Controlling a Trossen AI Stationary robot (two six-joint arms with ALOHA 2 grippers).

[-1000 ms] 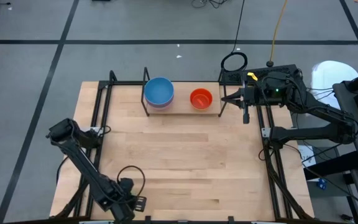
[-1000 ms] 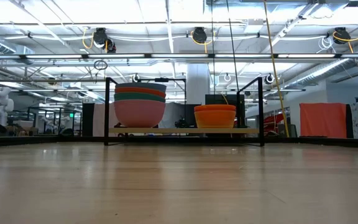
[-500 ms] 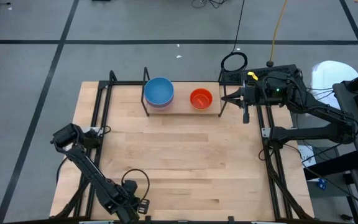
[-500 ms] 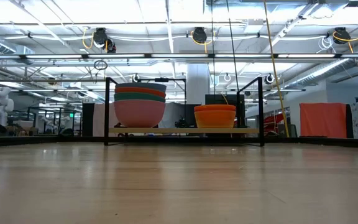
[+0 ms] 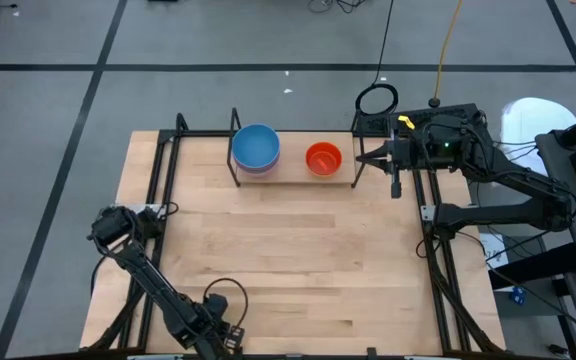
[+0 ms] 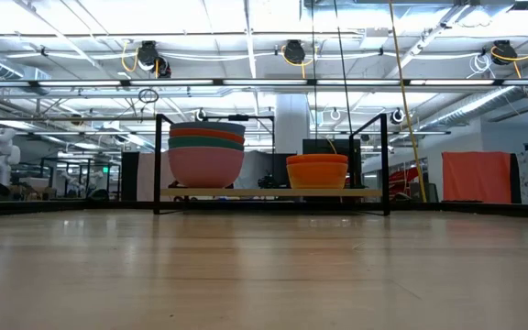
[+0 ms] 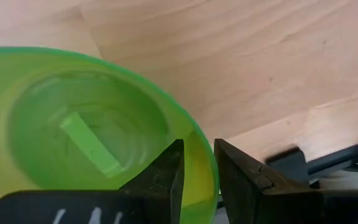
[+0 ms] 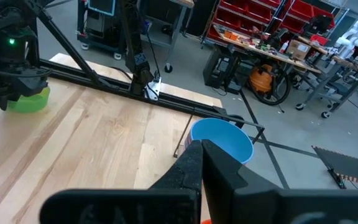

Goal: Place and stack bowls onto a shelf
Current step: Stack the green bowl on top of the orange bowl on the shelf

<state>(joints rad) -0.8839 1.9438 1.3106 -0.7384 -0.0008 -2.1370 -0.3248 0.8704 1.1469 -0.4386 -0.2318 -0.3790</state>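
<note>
Left gripper (image 7: 196, 171) closes on the green bowl's rim at the table's near left edge.

Overhead we cannot see that bowl; the right gripper (image 8: 202, 155), fingers pressed together and empty, waits beside the shelf (image 5: 293, 176) holding the stacks.

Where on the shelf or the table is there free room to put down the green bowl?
The shelf is crowded: the blue-topped stack and the orange-red bowl leave only narrow gaps. The table is bare from the shelf to the left hand, which is closing on the green bowl. The right hand waits shut beside the shelf's right end.
</note>
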